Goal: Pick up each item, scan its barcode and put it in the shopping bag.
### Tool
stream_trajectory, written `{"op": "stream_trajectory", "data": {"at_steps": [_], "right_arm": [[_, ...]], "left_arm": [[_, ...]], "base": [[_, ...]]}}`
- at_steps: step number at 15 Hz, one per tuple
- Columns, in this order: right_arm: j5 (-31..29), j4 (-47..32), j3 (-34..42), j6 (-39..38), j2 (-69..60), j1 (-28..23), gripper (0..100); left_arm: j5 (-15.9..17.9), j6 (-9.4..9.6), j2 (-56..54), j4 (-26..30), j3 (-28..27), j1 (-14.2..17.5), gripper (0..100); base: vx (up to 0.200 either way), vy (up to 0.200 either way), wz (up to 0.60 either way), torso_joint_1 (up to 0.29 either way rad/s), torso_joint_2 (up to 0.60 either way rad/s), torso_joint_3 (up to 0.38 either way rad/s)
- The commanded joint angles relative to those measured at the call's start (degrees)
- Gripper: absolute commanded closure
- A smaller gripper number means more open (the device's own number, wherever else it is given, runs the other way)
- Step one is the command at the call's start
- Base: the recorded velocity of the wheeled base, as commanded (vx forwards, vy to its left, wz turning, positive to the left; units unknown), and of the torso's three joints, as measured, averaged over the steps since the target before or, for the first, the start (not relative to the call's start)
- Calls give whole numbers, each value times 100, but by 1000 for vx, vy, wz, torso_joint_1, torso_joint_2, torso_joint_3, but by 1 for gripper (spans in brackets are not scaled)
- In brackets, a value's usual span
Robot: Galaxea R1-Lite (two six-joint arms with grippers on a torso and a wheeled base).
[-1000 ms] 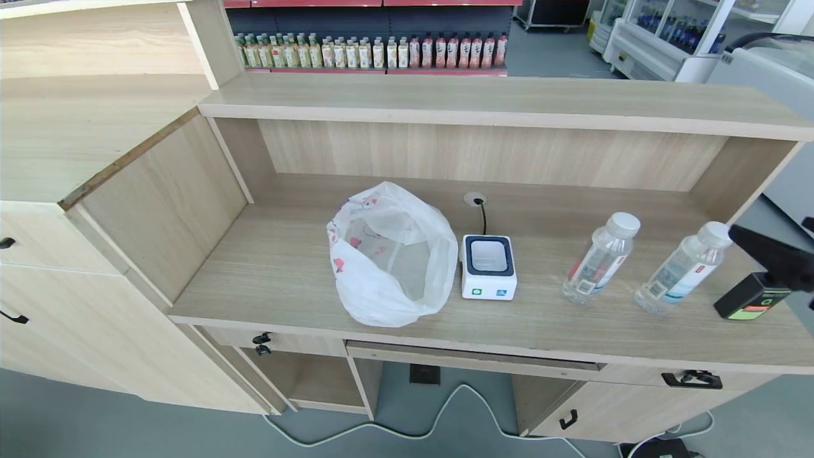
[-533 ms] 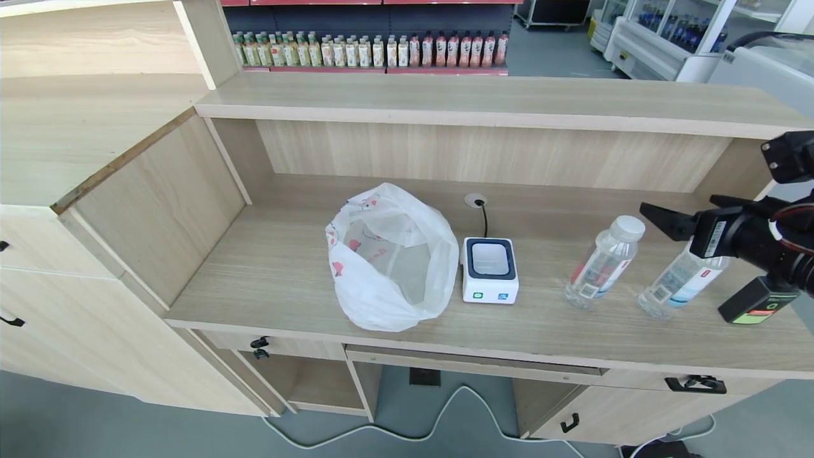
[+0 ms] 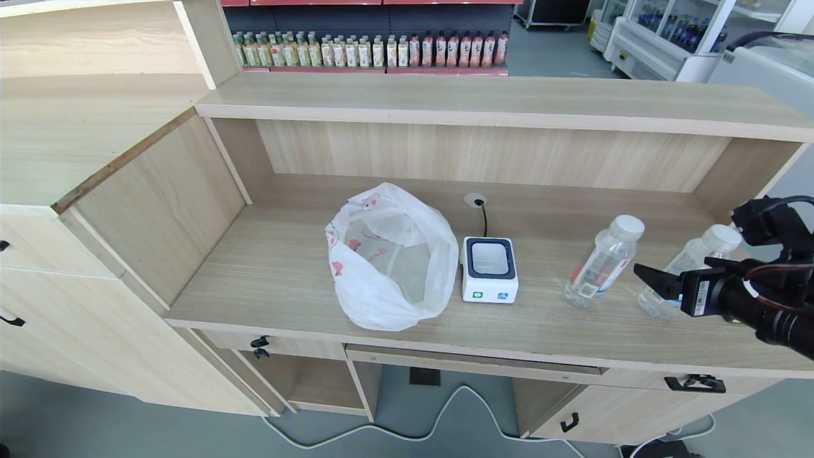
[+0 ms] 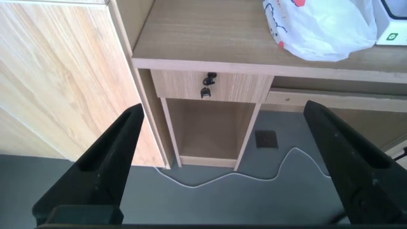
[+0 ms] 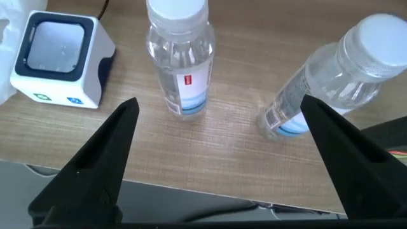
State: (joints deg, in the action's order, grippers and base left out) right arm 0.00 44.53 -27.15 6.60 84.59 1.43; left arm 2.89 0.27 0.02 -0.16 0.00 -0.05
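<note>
Right gripper (image 5: pixel 217 105) hovers splayed and empty at the counter's front edge. Just beyond stand two upright water bottles – one (image 3: pixel 601 264) beside another (image 3: pixel 693 259). A crooked approach could topple either. Farther along wait the scanner (image 3: pixel 488 267) and shopping bag (image 3: pixel 388 254).

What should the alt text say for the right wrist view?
The open right end effector hovers before a wooden counter bearing a water bottle beside a white barcode scanner and a second water bottle farther off.
</note>
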Motion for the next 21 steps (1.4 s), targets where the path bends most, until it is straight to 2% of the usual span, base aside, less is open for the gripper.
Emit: {"op": "stream_trajectory", "data": {"at_steps": [1, 4, 7, 12, 17, 21], "right_arm": [[0, 12, 175, 8, 101, -2, 0], [9, 187, 228, 26, 453, -2, 0], [141, 987, 289, 237, 1024, 24, 0], [756, 1523, 359, 624, 1560, 86, 0], [879, 2464, 271, 668, 2228, 95, 0], [923, 2604, -124, 703, 2633, 183, 0]], "left_arm": [[1, 0, -2, -2, 0, 5, 0], [1, 0, -2, -2, 0, 5, 0], [1, 0, -2, -2, 0, -4, 0], [1, 0, -2, -2, 0, 5, 0], [1, 0, -2, -2, 0, 5, 0], [1, 0, -2, -2, 0, -4, 0]], "base": [[0, 0, 0, 0, 0, 0], [0, 0, 0, 0, 0, 0], [0, 0, 0, 0, 0, 0], [0, 0, 0, 0, 0, 0], [0, 0, 0, 0, 0, 0], [0, 0, 0, 0, 0, 0]]}}
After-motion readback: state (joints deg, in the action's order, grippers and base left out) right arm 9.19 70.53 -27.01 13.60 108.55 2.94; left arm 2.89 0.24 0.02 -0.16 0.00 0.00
